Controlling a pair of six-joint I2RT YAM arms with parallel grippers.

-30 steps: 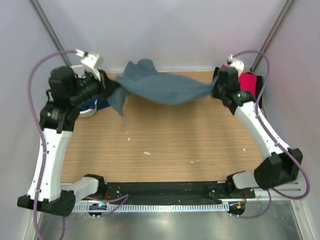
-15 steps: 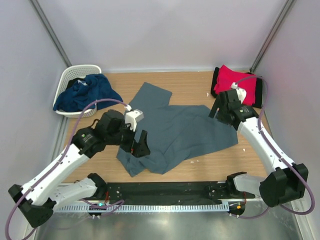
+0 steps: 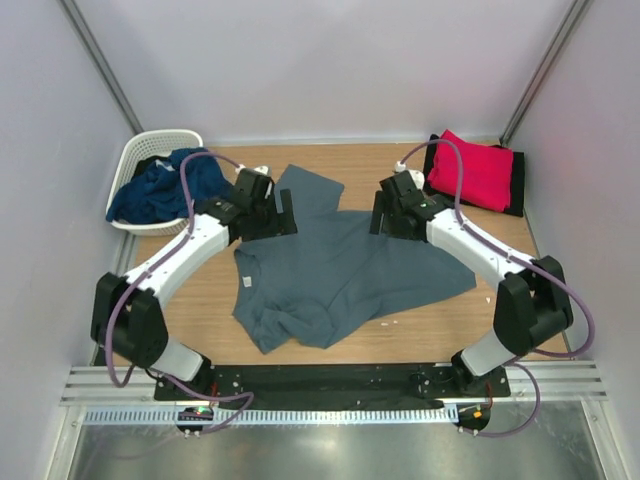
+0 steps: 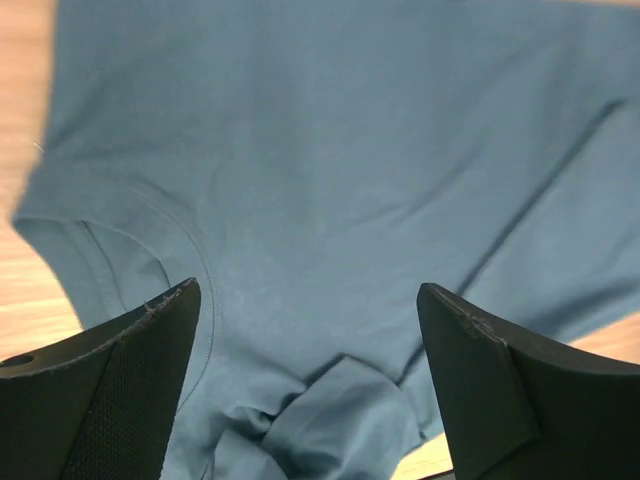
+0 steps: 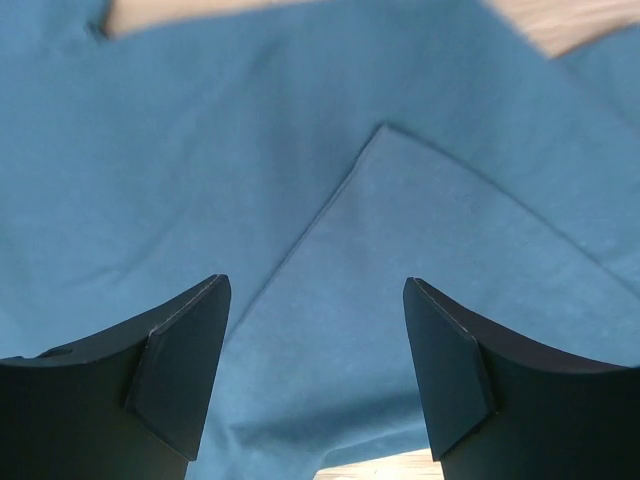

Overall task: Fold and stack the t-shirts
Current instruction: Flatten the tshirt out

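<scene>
- At table centre: grey-blue t-shirt (image 3: 340, 275) lies spread out on the wood table (image 3: 200, 310), not folded. It is rumpled along its near-left edge, and one part reaches toward the far side.
- Left gripper (image 3: 283, 215) is over the shirt's far-left part. In the left wrist view the gripper (image 4: 310, 300) has its fingers (image 4: 130, 380) wide apart with nothing between them. Below it are cloth, a curved collar seam and a small bunched fold.
- Right gripper (image 3: 382, 213) is over the shirt's far-right part. In the right wrist view the gripper (image 5: 315, 290) is also spread wide and holds nothing. A turned-over flap with a pointed corner lies on the cloth under it.
- Contact of either gripper with the cloth: none.
- Far-right corner: red t-shirt (image 3: 475, 170) sits folded on top of a black t-shirt (image 3: 518, 185).
- Far-left corner: white lattice basket (image 3: 150, 142) holds a crumpled navy t-shirt (image 3: 165, 185), which spills over the basket's right rim.
</scene>
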